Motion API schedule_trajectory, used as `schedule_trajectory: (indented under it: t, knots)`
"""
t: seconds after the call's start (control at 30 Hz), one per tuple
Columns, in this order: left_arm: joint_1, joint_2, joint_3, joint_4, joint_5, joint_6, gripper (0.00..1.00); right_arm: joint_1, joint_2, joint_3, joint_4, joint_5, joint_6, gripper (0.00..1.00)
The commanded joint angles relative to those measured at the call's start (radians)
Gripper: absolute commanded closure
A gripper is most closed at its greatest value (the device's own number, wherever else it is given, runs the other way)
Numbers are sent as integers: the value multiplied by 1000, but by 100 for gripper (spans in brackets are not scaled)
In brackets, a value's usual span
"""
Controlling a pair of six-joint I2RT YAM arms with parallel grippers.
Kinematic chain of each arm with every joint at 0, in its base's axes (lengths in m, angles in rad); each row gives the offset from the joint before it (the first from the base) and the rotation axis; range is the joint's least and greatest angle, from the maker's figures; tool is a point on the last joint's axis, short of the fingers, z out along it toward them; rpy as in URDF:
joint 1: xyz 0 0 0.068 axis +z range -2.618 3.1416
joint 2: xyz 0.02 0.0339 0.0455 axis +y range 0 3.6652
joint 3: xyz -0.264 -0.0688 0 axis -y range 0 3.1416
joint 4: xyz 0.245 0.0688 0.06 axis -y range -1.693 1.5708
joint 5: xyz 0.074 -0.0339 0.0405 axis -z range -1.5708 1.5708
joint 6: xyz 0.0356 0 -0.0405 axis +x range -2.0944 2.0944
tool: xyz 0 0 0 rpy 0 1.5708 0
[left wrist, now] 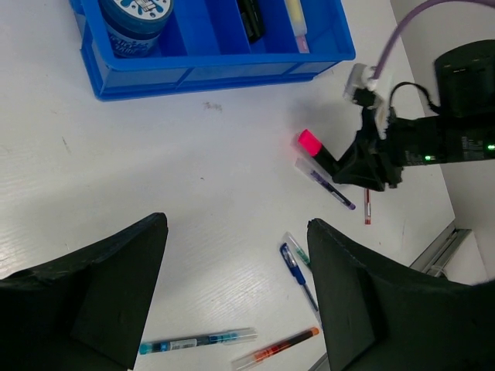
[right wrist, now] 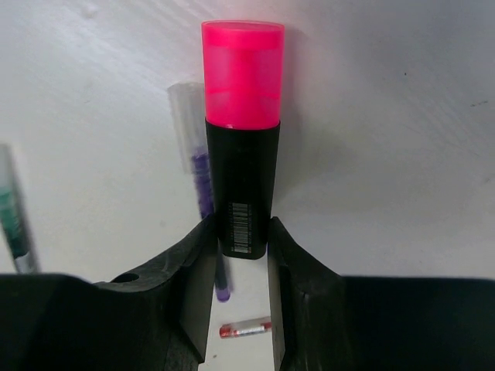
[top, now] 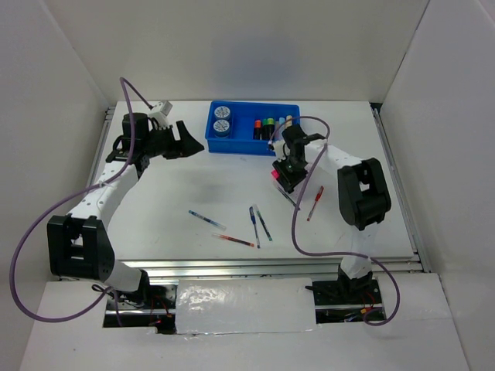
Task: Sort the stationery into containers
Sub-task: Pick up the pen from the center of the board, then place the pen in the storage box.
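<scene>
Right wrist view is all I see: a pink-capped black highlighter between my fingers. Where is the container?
Observer: The bright blue plastic tray lies just beyond the right gripper and its pink-capped black highlighter, toward the far wall.
Operator: Where do markers go?
Observer: Short markers are in its right-hand compartments; two round blue tubs with pale lids are in the left one.
Operator: Is the left arm in my way?
Observer: No, the left gripper hangs open, left of the tray.

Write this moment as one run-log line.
right tool: shut on pink-capped black plastic highlighter | left tool: open, empty | blue rectangular plastic tray: partly filled | thin pens: loose on table
</scene>
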Motion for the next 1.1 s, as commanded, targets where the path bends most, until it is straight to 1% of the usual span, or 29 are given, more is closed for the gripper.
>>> schedule_trajectory:
  t: [0.0,0.07,0.1,0.13,0.17,0.23,0.27,0.33,0.37,0.4,0.47,0.5,0.6,0.67,0.7,0.83,0.97,1.0,1.03,1.07]
  knots:
    - [16,-48,12,-6,28,45,15,17,-160,55,-60,-65,-25,100]
    - [38,-60,15,-15,32,63,15,32,-202,139,-106,-138,-42,100]
    - [44,-65,13,-13,34,65,15,35,-211,208,-115,-163,-42,100]
    - [50,-73,12,-13,34,65,15,34,-220,244,-115,-163,-27,100]
    - [56,-74,4,-9,35,62,15,35,-222,276,-105,-206,-8,100]
    - [65,-80,-5,-4,35,55,16,32,-216,340,-54,-218,87,100]
    - [65,-79,-11,-6,35,55,15,32,-211,353,14,-211,120,100]
    - [65,-80,-21,-13,37,60,15,28,-165,403,76,-171,205,100]
    - [65,-82,-25,-13,35,61,15,28,-136,429,108,-147,234,100]
    - [65,-83,-27,-15,34,65,15,26,-61,522,107,-119,280,100]
    - [65,-85,-33,-13,29,69,15,23,32,636,87,-90,338,100]
    - [65,-82,-34,-13,28,69,15,14,123,746,83,-86,375,100]
    - [65,-80,-34,-9,29,63,16,-1,265,886,93,-44,436,100]
    - [65,-82,-37,-13,32,66,15,-5,309,916,121,-8,464,100]
    - [91,-83,-37,-16,28,74,15,-5,330,913,130,8,473,100]
    - [108,-91,-51,-32,25,91,15,-8,363,904,158,90,510,100]
    - [118,-97,-65,-35,28,94,15,-20,390,893,190,73,520,100]
    - [115,-99,-68,-38,26,94,15,-21,396,902,188,67,516,91]
    - [116,-99,-67,-43,23,97,15,-21,396,907,181,67,512,85]
    - [116,-102,-67,-49,22,101,14,-21,399,901,181,58,513,75]
